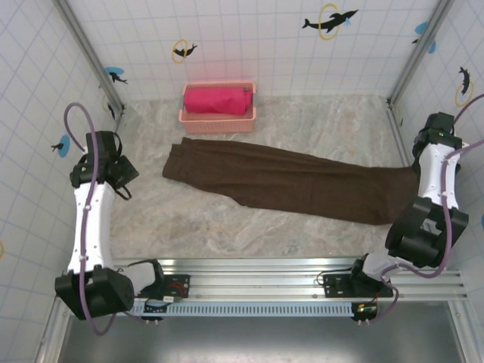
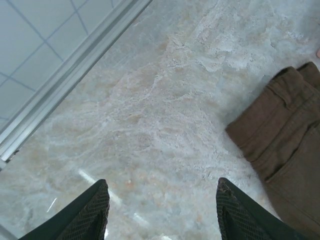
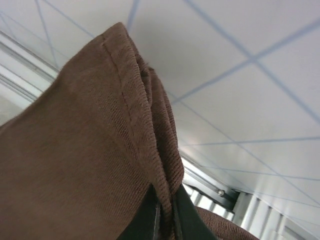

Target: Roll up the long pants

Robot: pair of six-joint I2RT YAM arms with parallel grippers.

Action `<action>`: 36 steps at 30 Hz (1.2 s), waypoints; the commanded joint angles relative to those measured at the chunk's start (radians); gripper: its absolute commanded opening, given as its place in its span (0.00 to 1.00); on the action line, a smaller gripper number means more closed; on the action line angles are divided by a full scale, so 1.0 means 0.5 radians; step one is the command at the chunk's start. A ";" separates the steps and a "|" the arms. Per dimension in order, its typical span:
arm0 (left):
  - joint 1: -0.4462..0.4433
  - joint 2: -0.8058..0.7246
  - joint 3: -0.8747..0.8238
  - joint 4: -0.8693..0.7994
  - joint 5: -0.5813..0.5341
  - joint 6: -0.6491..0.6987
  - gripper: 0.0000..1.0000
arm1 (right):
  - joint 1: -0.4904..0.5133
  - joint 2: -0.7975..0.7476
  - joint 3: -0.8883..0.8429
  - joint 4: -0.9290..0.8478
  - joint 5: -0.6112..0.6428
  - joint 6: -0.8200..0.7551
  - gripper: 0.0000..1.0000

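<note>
Two grippers. Left gripper (image 2: pixel 162 195), centre-left of the top view, jaws open above the table (image 2: pixel 150 100), beside the waistband (image 2: pixel 280 115). Long pants (image 1: pixel 287 181) lie flat across centre frame; likely soft, light, limp. Right gripper (image 3: pixel 165 207), far right, clamps the hem (image 3: pixel 125 100), a sound hold.

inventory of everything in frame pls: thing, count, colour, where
long pants: 1, dark brown, laid flat across the middle of the table, waistband at the left, leg ends at the right
basket: 1, pink, far edge of the table against the back wall
rolled cloth: 1, bright pink, inside the basket
table: 1, marbled beige-grey
walls: white tiles with dolphin stickers, on three sides of the table
left gripper: 1, black fingers, open, above bare table beside the waistband
right gripper: 1, black fingers, shut on a hem of the long pants, lifted at the right end
</note>
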 commanded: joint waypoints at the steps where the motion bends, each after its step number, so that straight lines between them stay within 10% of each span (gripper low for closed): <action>1: -0.004 -0.096 -0.036 -0.184 -0.019 0.065 0.58 | 0.107 -0.077 0.115 -0.103 0.185 0.024 0.00; 7: -0.006 -0.079 -0.070 -0.169 0.026 0.093 0.59 | 0.555 -0.276 0.043 0.267 -0.566 -0.126 0.00; 19: -0.010 0.190 -0.112 0.138 0.199 0.091 0.59 | 1.689 -0.166 0.175 0.452 -0.513 -0.019 0.00; 36: -0.027 0.223 -0.161 0.216 0.291 0.111 0.59 | 2.406 0.911 1.648 0.374 -0.750 -0.199 0.00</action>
